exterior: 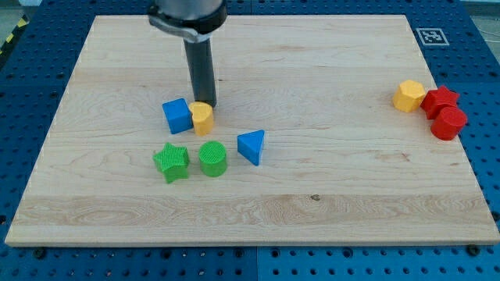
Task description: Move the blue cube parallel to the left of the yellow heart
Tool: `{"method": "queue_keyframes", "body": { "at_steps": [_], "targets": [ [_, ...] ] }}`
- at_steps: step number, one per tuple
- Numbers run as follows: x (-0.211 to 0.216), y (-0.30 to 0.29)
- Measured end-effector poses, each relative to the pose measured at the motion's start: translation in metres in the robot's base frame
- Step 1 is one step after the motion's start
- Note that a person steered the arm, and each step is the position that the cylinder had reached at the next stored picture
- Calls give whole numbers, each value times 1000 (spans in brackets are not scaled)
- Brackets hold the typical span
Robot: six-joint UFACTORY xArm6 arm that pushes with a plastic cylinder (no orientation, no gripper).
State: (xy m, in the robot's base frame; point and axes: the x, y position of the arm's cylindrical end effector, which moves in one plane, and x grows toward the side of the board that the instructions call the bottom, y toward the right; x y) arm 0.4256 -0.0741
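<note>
The blue cube point(177, 115) sits on the wooden board point(312, 179) left of centre. The yellow heart point(202, 118) lies right beside it on its right, touching or nearly touching it. My tip point(205, 104) stands just above the yellow heart in the view, at its top edge, to the right of the blue cube's top corner. The dark rod rises from there to the view's top.
A green star point(171, 161), a green cylinder point(212, 158) and a blue triangle point(251, 146) lie below the pair. At the view's right are a yellow hexagon point(408, 95), a red star point(440, 101) and a red cylinder-like block point(449, 123).
</note>
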Motion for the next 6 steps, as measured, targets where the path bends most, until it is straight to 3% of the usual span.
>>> {"method": "queue_keyframes", "body": {
  "at_steps": [1,3,6],
  "targets": [
    [26,0],
    [33,0],
    [-34,-1]
  ]
}}
